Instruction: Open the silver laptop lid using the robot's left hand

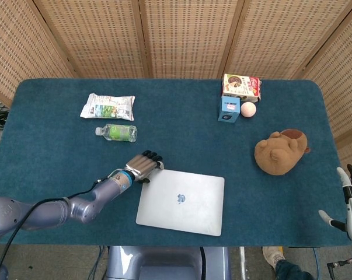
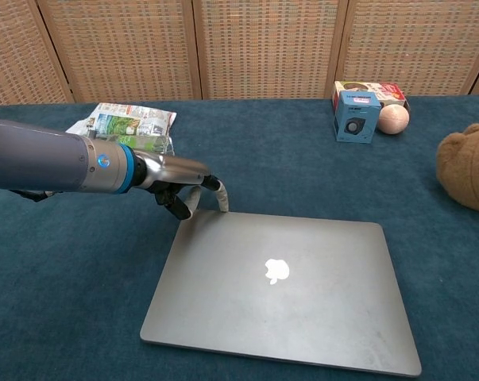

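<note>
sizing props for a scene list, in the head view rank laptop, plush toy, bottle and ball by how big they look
1. laptop
2. plush toy
3. bottle
4. ball
All four lie on the table, so nearness hardly skews this.

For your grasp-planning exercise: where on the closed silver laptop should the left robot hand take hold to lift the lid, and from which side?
The silver laptop lies flat and closed. Hook fingertips under the lid's thin near edge, from the side facing the robot, probably opposite the hinge.
</note>
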Action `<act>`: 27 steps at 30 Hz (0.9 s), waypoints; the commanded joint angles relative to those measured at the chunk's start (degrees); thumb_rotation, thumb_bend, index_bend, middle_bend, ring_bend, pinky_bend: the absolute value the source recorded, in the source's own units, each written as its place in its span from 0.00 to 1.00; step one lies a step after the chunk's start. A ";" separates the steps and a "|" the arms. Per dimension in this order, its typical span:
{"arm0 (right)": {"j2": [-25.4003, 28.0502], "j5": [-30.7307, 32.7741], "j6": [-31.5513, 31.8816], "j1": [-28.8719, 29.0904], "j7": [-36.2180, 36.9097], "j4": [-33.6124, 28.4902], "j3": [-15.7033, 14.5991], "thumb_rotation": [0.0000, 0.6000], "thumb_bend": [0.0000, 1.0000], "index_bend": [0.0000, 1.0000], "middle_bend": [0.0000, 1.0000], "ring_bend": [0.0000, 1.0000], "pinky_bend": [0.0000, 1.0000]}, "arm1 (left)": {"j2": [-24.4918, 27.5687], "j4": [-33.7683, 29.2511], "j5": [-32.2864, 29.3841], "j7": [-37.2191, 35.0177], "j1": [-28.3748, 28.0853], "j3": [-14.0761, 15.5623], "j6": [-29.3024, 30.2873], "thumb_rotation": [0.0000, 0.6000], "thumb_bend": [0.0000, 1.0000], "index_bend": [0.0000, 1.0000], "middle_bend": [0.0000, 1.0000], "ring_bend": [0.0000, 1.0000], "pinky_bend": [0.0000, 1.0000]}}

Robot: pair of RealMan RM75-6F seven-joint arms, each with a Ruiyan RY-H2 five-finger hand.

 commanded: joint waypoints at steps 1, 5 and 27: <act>-0.02 -0.18 -0.03 0.05 -0.09 -0.04 -0.02 1.00 0.03 0.00 0.00 0.00 0.00 | 0.87 -1.29 0.44 -0.02 -0.02 0.46 -0.23 0.89 0.99 0.24 0.10 0.02 0.01; 0.07 -0.41 0.03 0.13 -0.20 -0.22 0.07 1.00 0.03 0.00 0.00 0.00 0.00 | 2.07 -3.60 1.26 0.00 -0.03 0.78 -0.02 0.89 0.98 0.24 0.10 0.02 0.01; -0.38 -1.10 0.47 -0.24 0.54 0.16 -0.10 1.00 0.03 0.00 0.00 0.00 0.00 | 4.46 -15.63 13.31 -0.20 7.98 -0.18 21.17 0.89 0.29 0.17 0.01 0.00 0.01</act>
